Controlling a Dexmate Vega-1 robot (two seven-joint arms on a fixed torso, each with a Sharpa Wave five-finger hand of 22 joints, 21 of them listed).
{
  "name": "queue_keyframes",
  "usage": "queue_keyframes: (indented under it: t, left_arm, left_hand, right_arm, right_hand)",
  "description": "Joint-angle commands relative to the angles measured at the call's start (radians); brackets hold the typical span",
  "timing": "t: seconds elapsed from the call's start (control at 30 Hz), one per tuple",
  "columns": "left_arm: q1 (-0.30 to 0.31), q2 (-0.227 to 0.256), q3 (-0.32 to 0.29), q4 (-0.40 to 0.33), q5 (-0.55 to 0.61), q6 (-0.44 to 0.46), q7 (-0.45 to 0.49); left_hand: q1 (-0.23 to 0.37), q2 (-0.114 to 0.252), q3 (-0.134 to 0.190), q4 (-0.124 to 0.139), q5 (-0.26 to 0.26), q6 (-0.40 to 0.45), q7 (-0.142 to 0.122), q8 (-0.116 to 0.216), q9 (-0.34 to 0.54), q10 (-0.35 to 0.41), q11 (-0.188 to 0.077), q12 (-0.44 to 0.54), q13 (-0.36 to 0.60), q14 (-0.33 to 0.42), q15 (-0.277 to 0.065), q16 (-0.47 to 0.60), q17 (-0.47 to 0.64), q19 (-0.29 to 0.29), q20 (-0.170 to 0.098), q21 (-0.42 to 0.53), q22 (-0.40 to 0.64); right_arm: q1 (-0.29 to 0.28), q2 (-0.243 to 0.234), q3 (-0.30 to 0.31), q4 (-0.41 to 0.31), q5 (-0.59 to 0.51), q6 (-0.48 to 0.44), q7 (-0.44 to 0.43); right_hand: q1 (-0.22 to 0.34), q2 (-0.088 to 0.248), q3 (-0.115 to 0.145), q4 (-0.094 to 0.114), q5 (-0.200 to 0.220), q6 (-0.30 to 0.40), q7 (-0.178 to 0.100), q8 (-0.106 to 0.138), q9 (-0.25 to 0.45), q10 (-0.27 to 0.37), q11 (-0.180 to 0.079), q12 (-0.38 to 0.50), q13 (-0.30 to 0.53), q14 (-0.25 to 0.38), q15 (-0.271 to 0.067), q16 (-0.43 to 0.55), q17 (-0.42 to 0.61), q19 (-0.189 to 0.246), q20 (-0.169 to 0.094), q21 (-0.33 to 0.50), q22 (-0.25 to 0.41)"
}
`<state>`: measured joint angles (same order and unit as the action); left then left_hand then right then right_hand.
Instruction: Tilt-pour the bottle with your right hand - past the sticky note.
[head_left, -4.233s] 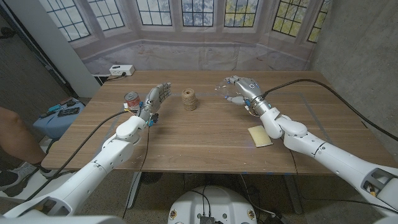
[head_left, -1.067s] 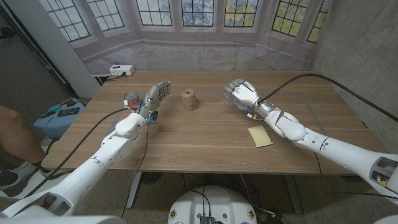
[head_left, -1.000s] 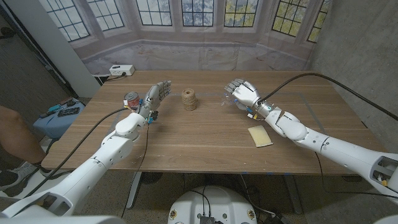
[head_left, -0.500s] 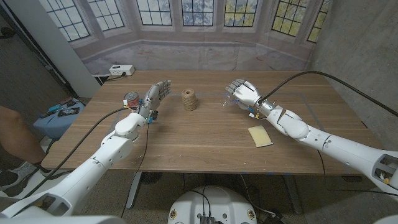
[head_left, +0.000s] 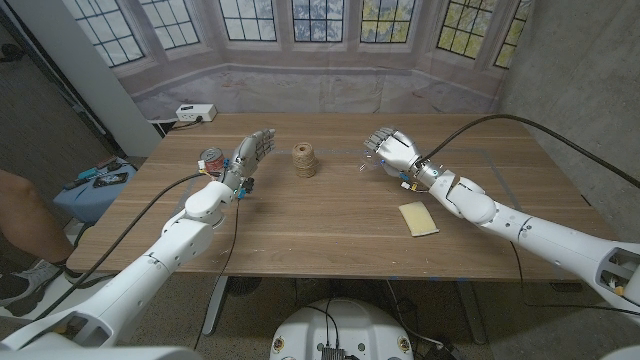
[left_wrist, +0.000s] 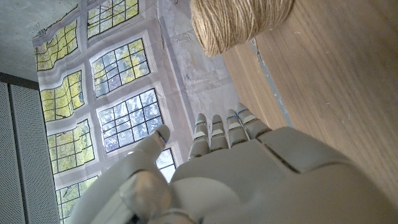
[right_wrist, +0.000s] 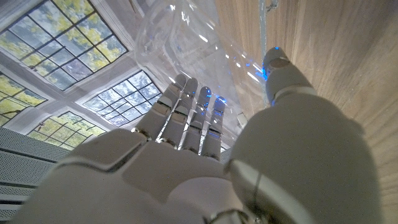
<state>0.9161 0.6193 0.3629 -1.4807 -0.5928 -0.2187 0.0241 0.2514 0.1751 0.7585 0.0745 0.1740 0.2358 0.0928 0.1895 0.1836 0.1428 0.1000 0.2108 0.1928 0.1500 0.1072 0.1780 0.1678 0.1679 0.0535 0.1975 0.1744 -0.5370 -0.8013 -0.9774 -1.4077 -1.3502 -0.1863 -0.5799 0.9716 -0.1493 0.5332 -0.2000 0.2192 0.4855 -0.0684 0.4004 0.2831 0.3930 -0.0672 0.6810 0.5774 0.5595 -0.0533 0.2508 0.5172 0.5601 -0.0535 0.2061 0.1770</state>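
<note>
Right hand wraps clear bottle, beyond sticky note. Left hand open, holding nothing. Risk: slick plastic slipping mid-tilt, grip looks shallow.

Colours here are pretty muted overall. The table is done in a mid-brown wood grain, with fine streaks seen clearly in the right wrist view. The bottle is clear plastic, flecked with blue glints. The sticky note is coloured pale yellow. The twine spool is wound in tan. A can is labelled in red, and both arms are finished in glossy white with grey hands.
</note>
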Motion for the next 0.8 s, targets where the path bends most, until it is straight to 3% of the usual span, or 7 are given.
queue_keyframes:
  t: [0.03,0.8]
  left_arm:
    - [-0.001,0.005,0.001,-0.011,0.003,0.011,0.003]
    - [-0.006,-0.004,0.008,-0.001,0.005,0.005,-0.002]
  left_hand:
    - [0.008,0.0,0.001,-0.003,-0.003,0.005,-0.001,-0.001,0.004,0.008,0.003,-0.001,0.004,0.005,0.003,0.002,0.003,0.008,0.001,0.003,0.002]
    - [0.009,0.0,0.0,-0.003,-0.003,0.006,0.0,-0.001,0.004,0.007,0.003,-0.002,0.004,0.005,0.003,0.002,0.003,0.009,0.0,0.003,0.002]
  right_arm:
    - [-0.004,0.017,-0.012,0.024,0.015,-0.028,-0.022]
    - [-0.034,0.023,0.024,-0.019,0.116,-0.031,-0.015]
  right_hand:
    - [0.007,0.011,0.044,0.036,0.009,0.007,-0.003,0.008,-0.001,0.039,-0.039,0.009,0.001,0.008,-0.141,-0.005,0.006,-0.001,-0.013,-0.003,0.001]
    - [-0.004,0.011,0.053,0.042,0.01,0.008,-0.003,0.01,-0.002,0.043,-0.033,0.011,0.002,0.018,-0.139,-0.01,0.016,0.004,-0.014,-0.001,0.001]
